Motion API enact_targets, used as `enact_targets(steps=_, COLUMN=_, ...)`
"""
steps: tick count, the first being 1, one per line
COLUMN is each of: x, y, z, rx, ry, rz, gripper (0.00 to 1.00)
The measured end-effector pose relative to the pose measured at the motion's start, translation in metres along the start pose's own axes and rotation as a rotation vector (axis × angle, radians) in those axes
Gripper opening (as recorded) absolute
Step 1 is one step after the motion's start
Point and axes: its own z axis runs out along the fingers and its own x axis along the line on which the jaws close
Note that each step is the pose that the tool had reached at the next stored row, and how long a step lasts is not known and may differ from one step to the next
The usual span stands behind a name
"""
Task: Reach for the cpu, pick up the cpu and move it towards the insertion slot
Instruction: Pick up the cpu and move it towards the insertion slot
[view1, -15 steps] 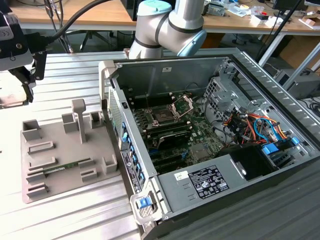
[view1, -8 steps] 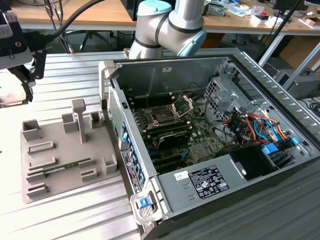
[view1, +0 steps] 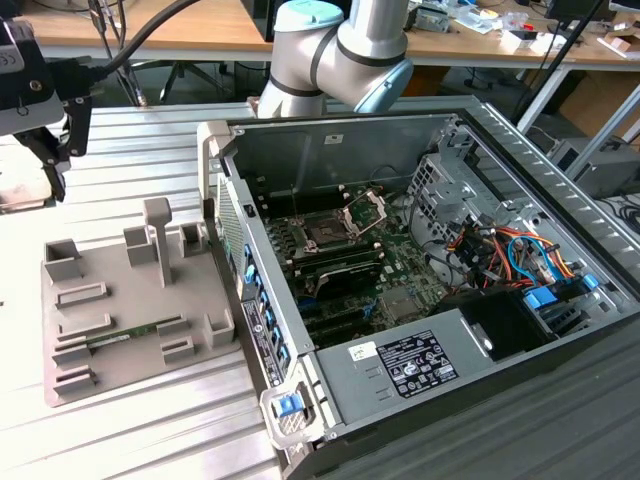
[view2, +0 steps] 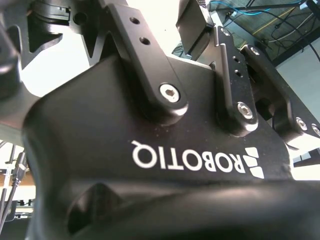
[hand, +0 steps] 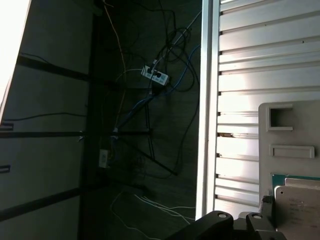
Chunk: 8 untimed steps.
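Presently, exterior view: the arm reaches across to the exterior view's left. Its black gripper hangs above the slatted table, well apart from the open computer case. Inside the case the insertion slot lies on the motherboard with a dark centre, and its hinged frame is tilted up beside it. A grey holder sits on the table between gripper and case, with a green memory stick lying in one of its grooves.

Second wrist view: close on the gripper body and its black linkage bars, seen from behind. Aperture of the claw: about half open. Whether it touches anything: yes, it holds the cpu.

First wrist view: the cpu, with a silvery top and a green edge, is held in the gripper above a pale holder on the slatted table. I cannot tell whether this is the same piece as the grey holder. The gripper shows as black knuckles just beside the cpu, gripping it. Past the table edge, cables lie on a dark floor.
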Motion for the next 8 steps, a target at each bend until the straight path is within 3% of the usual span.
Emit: enact_targets(steps=8, x=0.0, y=0.0001, z=-0.0029, rx=0.0, ry=0.0, rz=0.0, gripper=0.55)
